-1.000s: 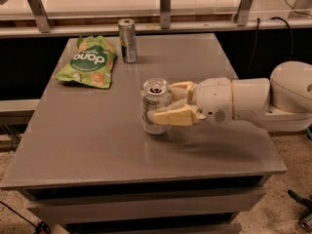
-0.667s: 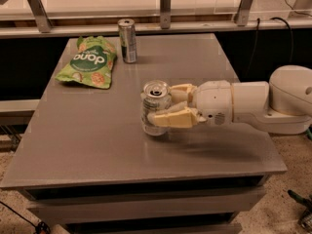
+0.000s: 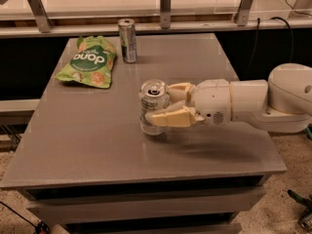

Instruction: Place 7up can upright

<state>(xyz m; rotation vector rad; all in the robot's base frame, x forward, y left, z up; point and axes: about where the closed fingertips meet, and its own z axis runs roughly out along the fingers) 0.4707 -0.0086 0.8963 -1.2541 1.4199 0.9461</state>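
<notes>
Camera view: fingers [image 3: 173,117] open with the upright 7up can [image 3: 150,104] between them at table [image 3: 97,145] centre.

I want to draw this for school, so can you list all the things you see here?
7up can: one, silver-white with green, upright near the table's middle, open fingers at its sides.
Slim can: one, silver and dark, upright at the table's far edge.
Snack bag: one, green, lying flat at the far left, beside the slim can.
Table: one, grey, under everything.
Arm: one, white, reaching in from the right.
Pincer: one, cream, opening around the 7up can.
</notes>
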